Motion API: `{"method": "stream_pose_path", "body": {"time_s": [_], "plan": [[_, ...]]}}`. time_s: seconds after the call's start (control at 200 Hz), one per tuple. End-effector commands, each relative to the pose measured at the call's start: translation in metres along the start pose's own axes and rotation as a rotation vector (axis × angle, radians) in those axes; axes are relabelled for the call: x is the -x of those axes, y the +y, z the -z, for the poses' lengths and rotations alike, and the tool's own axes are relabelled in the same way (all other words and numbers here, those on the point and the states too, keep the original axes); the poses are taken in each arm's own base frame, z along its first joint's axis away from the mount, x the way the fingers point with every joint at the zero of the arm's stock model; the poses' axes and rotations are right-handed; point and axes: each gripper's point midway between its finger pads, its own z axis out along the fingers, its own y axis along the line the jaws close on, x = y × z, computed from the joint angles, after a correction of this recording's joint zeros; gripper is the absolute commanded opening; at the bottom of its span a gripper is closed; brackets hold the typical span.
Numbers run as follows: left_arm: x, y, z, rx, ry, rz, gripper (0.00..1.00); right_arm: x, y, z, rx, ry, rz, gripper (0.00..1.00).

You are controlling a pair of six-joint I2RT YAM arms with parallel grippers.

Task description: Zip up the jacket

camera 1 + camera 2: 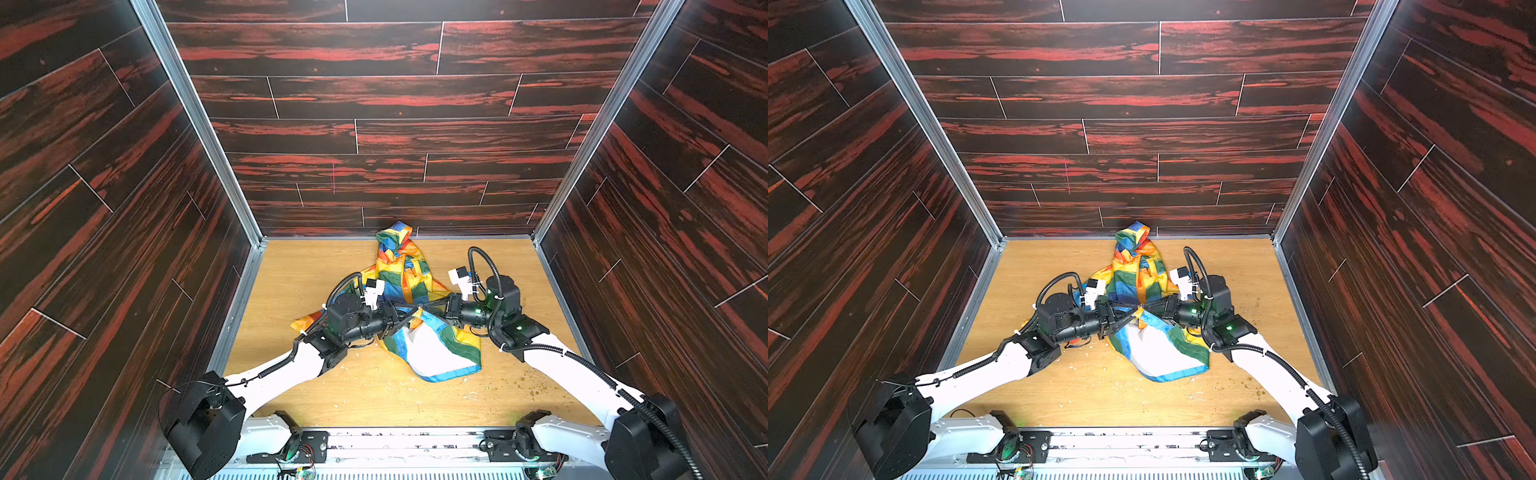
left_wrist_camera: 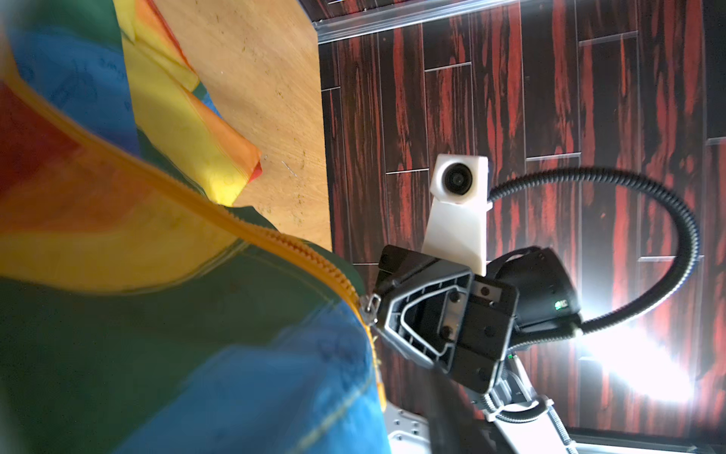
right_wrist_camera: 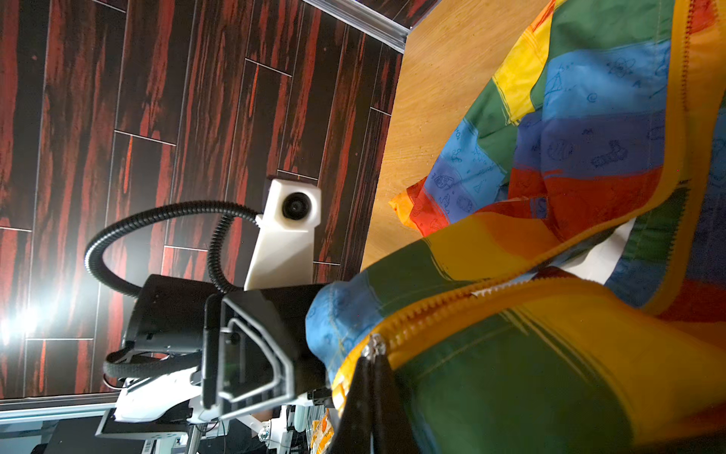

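The jacket (image 1: 432,353) (image 1: 1156,357) lies crumpled mid-table, hood against the back wall, white lining showing at its near end. Both grippers meet over its yellow zipper (image 2: 275,239) (image 3: 432,310). My right gripper (image 1: 420,308) (image 1: 1140,308) (image 3: 373,353) is shut on the small metal zipper pull (image 2: 371,308) (image 3: 375,345), holding the fabric lifted. My left gripper (image 1: 411,312) (image 1: 1131,313) points at the same spot from the left. In both top views its fingers stand apart in a V. Blue and green fabric lies against them. The left wrist view is blurred there.
The wooden table (image 1: 299,282) is boxed in by dark red plank walls with metal rails (image 1: 245,291). The hood touches the back wall (image 1: 374,216). Crumbs (image 1: 536,388) are scattered at the near right. The two arms cross the table's near half.
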Motion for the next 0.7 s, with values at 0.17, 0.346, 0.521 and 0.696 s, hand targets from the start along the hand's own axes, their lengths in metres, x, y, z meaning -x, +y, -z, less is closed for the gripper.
{"method": "stream_pose_path", "body": {"time_s": [0.17, 0.346, 0.521, 0.696], "plan": [[0.003, 0.007, 0.024, 0.08, -0.085, 0.046, 0.69, 0.004, 0.006, -0.008, 0.048, 0.011, -0.001, 0.0], [-0.002, 0.008, 0.039, 0.097, -0.113, 0.087, 0.74, 0.003, 0.008, -0.013, 0.063, 0.024, 0.0, 0.0], [-0.012, 0.002, 0.028, 0.063, -0.126, 0.114, 0.77, 0.003, 0.01, -0.013, 0.07, 0.027, 0.002, 0.0], [-0.022, -0.01, 0.002, -0.003, -0.128, 0.137, 0.77, 0.001, 0.011, -0.013, 0.073, 0.029, 0.002, 0.0]]}}
